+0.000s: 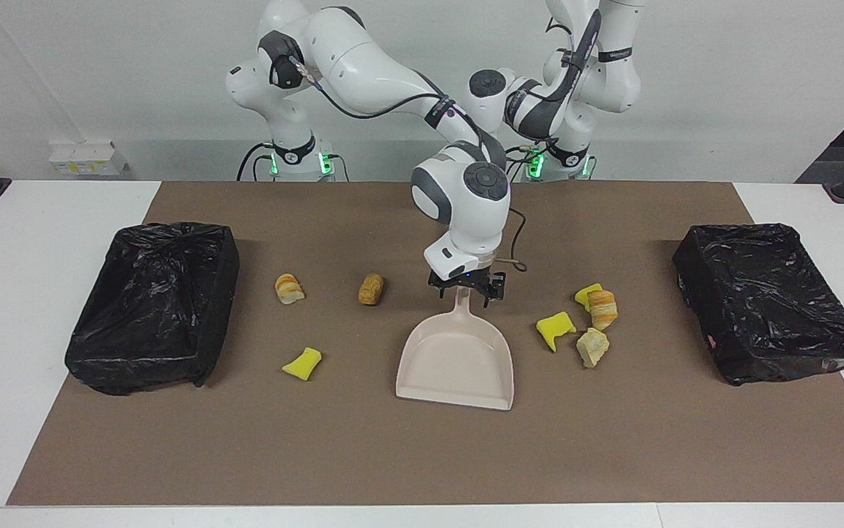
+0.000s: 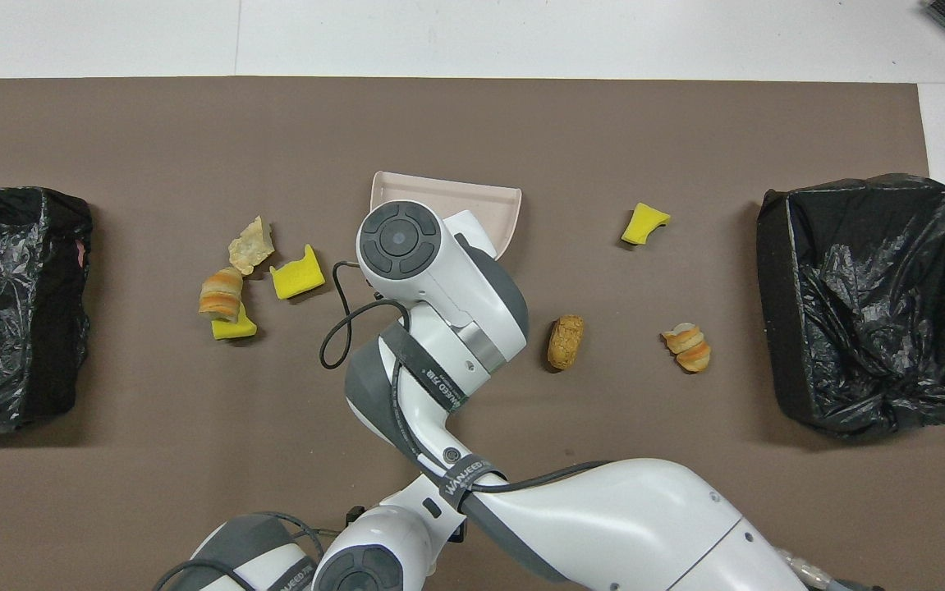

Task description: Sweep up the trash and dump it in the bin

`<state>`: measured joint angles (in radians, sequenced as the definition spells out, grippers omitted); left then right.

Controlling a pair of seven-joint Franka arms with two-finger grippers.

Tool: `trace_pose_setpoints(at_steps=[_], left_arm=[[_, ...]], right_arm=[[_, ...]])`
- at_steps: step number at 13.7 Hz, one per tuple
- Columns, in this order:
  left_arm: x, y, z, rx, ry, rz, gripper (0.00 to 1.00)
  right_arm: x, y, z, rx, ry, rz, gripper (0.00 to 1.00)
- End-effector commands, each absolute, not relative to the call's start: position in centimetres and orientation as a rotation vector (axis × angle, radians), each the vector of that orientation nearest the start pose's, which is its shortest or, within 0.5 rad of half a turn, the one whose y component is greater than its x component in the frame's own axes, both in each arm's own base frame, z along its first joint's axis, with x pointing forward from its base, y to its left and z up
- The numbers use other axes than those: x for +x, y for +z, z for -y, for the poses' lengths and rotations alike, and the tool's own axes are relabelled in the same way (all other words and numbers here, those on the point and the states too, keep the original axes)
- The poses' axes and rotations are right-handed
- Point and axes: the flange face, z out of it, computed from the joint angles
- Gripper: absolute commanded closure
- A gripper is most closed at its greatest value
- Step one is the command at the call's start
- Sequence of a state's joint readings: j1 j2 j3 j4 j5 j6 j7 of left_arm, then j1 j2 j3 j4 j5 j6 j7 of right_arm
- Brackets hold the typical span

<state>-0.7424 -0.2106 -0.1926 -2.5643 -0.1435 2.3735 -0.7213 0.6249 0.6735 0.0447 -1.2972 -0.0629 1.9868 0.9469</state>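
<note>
I stood watching as the right arm reached from the top of the facing view down to the middle of the frame, where the right gripper (image 1: pixel 465 287) sat low over the top of the handle of the beige dustpan (image 1: pixel 458 359), its fingers (image 1: pixel 498 289) spread wide on either side of the handle and not closed on it. The dustpan lay flat on the brown mat (image 1: pixel 422 455), mouth toward the lower edge of that frame. The left arm (image 1: pixel 575 95) was folded up at the upper middle; its gripper was hidden by the right arm, so I could not tell its state. The trash lay on the mat in two lots at mid-height of the frame. Toward the right arm's end were a striped roll (image 1: pixel 289 288), a corn cob (image 1: pixel 370 289) and a yellow foam chunk (image 1: pixel 302 364). Toward the left arm's end, a croissant (image 1: pixel 602 308), a pale crust (image 1: pixel 592 347) and two yellow foam pieces (image 1: pixel 556 329) huddled close together. A black-lined bin (image 1: pixel 154 304) stood at each end of the mat.
</note>
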Motion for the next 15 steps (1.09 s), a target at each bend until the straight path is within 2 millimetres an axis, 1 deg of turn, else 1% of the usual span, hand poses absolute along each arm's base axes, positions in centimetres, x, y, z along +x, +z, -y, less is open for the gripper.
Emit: trace_pose_setpoints(at_steps=[1,2,3,4,5,6,8,9,10,12,13,15], left_arm=[[25.0,34.0,35.4,-3.195,0.07,-0.156,0.41],[25.0,34.0,35.4,-3.192,0.073,-0.156,0.64],[25.0,34.0,35.3,-3.184,0.085,-0.161,0.93],[24.9,33.9,35.2,-3.167,0.11,-0.189,1.0],[24.8,33.9,35.1,-3.154,0.129,-0.204,1.0],[24.8,34.0,35.1,-3.151,0.13,-0.214,1.0],[24.8,34.2,35.0,-3.144,0.141,-0.21,1.0],[24.6,34.5,34.7,-3.12,0.177,-0.211,1.0],[24.5,34.9,34.3,-3.092,0.22,-0.217,1.0],[24.7,36.0,33.5,-3.084,0.234,-0.235,1.0],[25.2,36.9,32.7,-3.086,0.234,-0.222,1.0],[25.3,37.9,31.4,-3.065,0.268,-0.275,1.0]], right_arm=[[59.0,35.5,-44.9,-3.108,-0.095,-0.427,0.27],[59.3,35.6,-44.5,-3.101,-0.103,-0.437,0.43],[59.5,35.5,-44.5,-3.087,-0.106,-0.445,0.54],[59.6,35.6,-44.7,-3.057,-0.118,-0.451,0.56],[59.2,34.4,-44.6,-3.065,-0.112,-0.445,0.56],[58.8,33.9,-44.6,-3.066,-0.111,-0.435,0.56],[58.3,33.7,-44.5,-3.073,-0.097,-0.429,0.56],[58.0,33.8,-44.7,-3.08,-0.089,-0.422,0.69],[58.1,33.9,-44.7,-3.081,-0.092,-0.426,1.0],[59.0,34.2,-43.6,-3.079,-0.113,-0.44,1.0],[59.4,34.4,-43.2,-3.077,-0.118,-0.448,1.0],[59.1,36.2,-43.0,-3.069,-0.125,-0.427,1.0]])
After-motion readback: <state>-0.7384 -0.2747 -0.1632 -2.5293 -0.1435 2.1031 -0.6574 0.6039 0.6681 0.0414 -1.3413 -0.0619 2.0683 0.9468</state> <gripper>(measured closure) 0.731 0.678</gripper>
